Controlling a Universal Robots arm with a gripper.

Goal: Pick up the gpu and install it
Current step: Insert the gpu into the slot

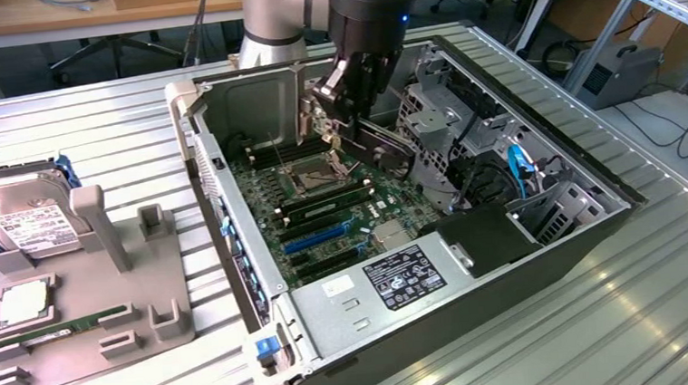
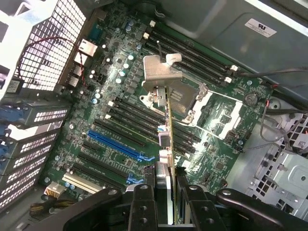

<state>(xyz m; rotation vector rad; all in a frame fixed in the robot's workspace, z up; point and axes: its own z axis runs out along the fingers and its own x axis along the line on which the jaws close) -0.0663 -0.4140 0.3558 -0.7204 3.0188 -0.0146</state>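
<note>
Where the black fingers [image 2: 143,204] clench it, we find the thin black-faced gpu card [image 2: 169,130] held edge-on above the green motherboard [image 2: 77,149], unseated. We judge installation under way, demanding square alignment over the blue slot [image 2: 115,143].

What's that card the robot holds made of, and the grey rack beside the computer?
The gpu looks like circuit board, a thin stiff sheet seen edge-on, with a dull silvery end bracket, probably folded sheet metal. The grey rack looks like matte plastic: even colour, no shine.
</note>
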